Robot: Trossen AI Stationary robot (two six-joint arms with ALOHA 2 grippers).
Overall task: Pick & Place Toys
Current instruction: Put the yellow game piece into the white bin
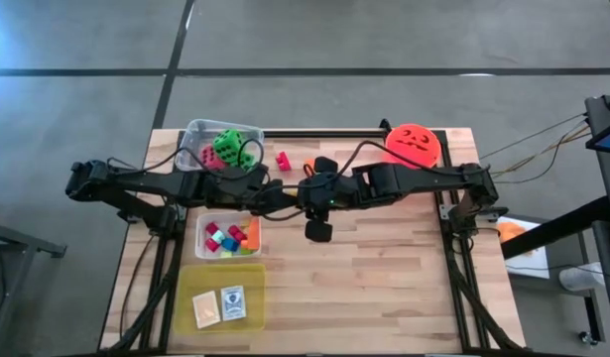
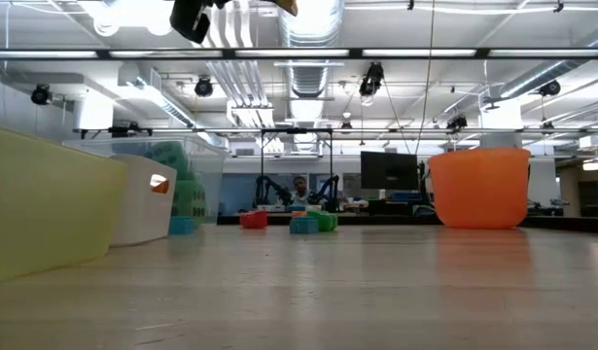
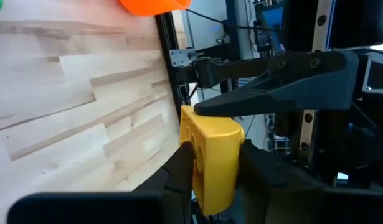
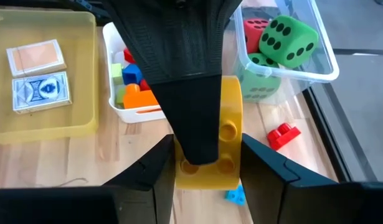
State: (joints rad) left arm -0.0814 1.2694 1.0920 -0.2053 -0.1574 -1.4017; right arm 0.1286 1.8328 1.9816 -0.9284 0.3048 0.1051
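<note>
Above mid-table, yellow block [image 3: 211, 158] held lengthwise between both grippers' fingers, left [image 3: 217, 171], right [image 4: 203, 163], studs sideways.

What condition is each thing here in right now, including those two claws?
yellow block: in the air, gripped by both grippers.
left gripper: shut on yellow block.
right gripper: shut on yellow block.
dice: sitting in the clear tub.
red block: loose on the table.
cards: flat in the yellow tray.
</note>
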